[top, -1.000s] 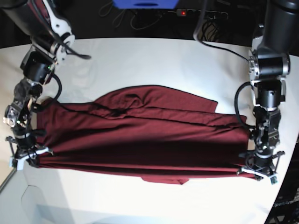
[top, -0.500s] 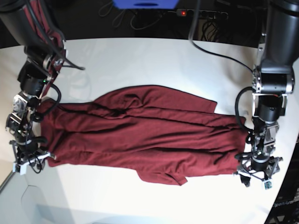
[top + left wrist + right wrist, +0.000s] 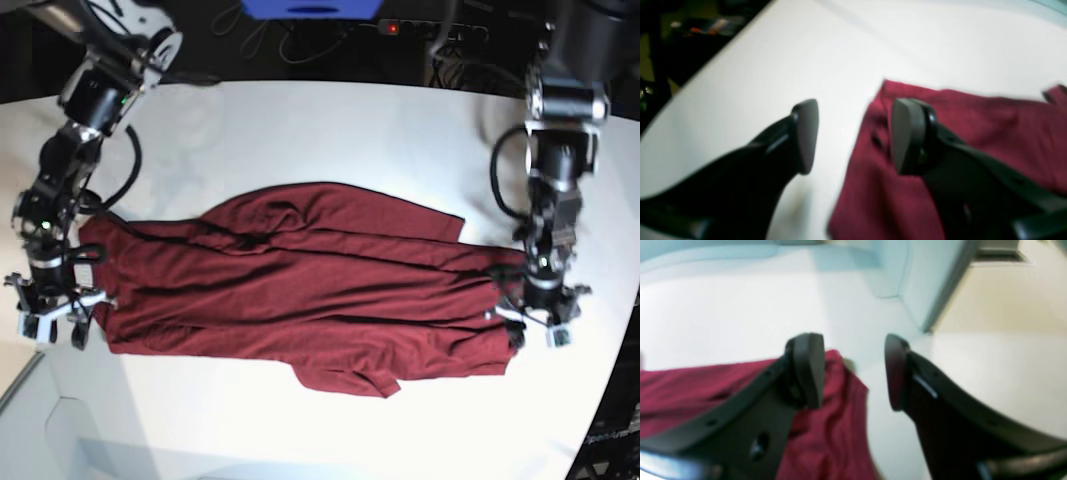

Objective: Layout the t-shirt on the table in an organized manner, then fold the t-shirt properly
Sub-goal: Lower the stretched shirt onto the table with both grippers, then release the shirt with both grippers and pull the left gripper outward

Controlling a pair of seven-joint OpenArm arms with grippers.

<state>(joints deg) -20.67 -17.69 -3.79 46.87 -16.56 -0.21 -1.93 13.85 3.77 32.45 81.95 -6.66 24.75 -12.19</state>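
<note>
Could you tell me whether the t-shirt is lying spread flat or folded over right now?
Folded over: the t-shirt lies as a long band across the table, with layered lengthwise creases and a sleeve poking out below.

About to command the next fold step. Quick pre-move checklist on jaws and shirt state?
1. Left gripper jaws open, nothing held: ok.
2. Right gripper jaws open, nothing held: ok.
3. T-shirt fully on the table: ok.
4. Shirt laid flat: not ok, wrinkled, with a flap poking out at the near edge.
5. Both grippers at opposite shirt ends: ok.
6. Fabric clear of jaws: cannot tell, wrist views blurred.
</note>
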